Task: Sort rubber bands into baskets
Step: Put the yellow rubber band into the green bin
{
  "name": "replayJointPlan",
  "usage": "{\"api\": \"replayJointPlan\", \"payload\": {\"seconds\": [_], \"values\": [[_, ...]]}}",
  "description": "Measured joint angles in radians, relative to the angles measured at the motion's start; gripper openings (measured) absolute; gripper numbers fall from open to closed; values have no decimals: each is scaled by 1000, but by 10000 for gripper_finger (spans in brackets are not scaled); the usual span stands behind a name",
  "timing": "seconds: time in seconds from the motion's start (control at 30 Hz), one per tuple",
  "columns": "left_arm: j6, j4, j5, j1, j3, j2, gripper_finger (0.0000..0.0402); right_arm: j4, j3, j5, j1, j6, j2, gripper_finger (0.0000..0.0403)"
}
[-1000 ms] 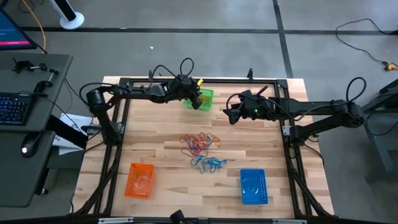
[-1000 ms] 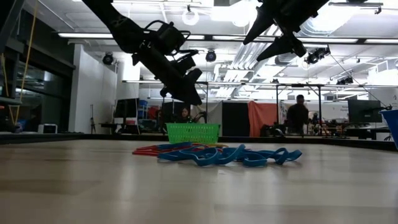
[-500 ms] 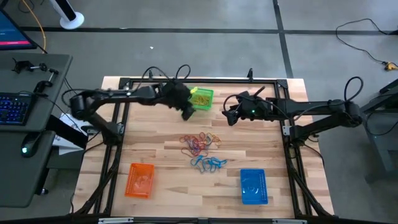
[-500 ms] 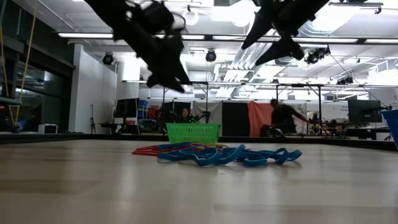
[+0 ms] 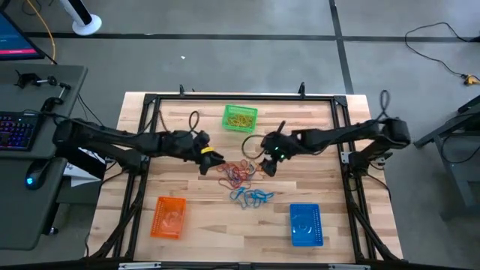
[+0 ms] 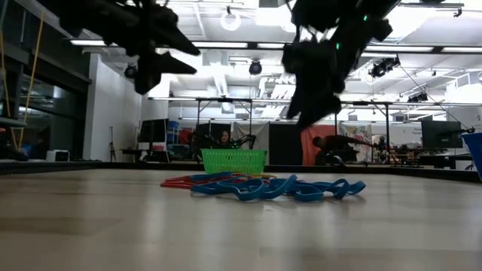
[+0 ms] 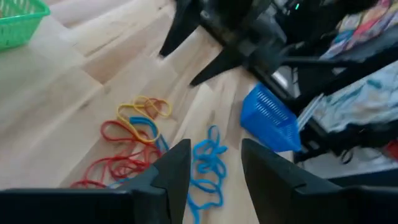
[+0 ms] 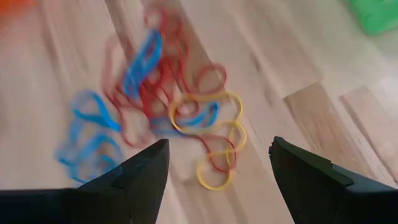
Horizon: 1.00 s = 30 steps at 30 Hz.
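Observation:
A heap of red, yellow and blue rubber bands (image 5: 241, 174) lies mid-table, with a blue clump (image 5: 251, 197) just nearer; both also show in the low view (image 6: 256, 184). The green basket (image 5: 240, 118) stands at the far side with yellow bands in it. The orange basket (image 5: 169, 217) is near left and the blue basket (image 5: 305, 223) near right. My left gripper (image 5: 208, 159) hangs open left of the heap, the bands (image 7: 140, 134) beyond its fingers. My right gripper (image 5: 266, 163) hangs open over the heap's right edge, above the bands (image 8: 180, 106).
A black frame (image 5: 142, 135) runs round the tabletop. Bare wood lies between the heap and the near baskets. Both arms reach in toward the middle, their grippers close together over the heap. People move in the room behind the table (image 6: 331, 147).
My left gripper has drawn back from over the green basket toward the table's near and left side and rolled, ending beside the heap. My right gripper has sunk and tipped down toward the heap's right edge, staying wide open. The bands and baskets have not moved.

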Motion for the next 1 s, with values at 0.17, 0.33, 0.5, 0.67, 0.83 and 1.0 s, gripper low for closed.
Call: {"api": "replayJointPlan", "payload": {"seconds": [0.17, 0.33, 0.5, 0.67, 0.83, 1.0], "values": [[-18, -5, -86, -23, -4, -63, 131, 13, 0, 48, 3, -133, 124, 265], [-18, -5, -133, -23, -4, -96, 131, 91, 0, 55, -3, -179, 200, 265], [-22, -8, -133, -25, -4, -99, 131, 135, 0, 55, -2, -162, 223, 265], [-27, -10, -133, -24, -4, -98, 131, 155, 0, 65, -2, -152, 222, 262], [-27, -10, -134, -24, -4, -98, 131, 172, 0, 116, -3, -147, 222, 218], [-27, -10, -134, -24, -4, -98, 131, 168, 0, 117, -13, -146, 222, 170]]}}
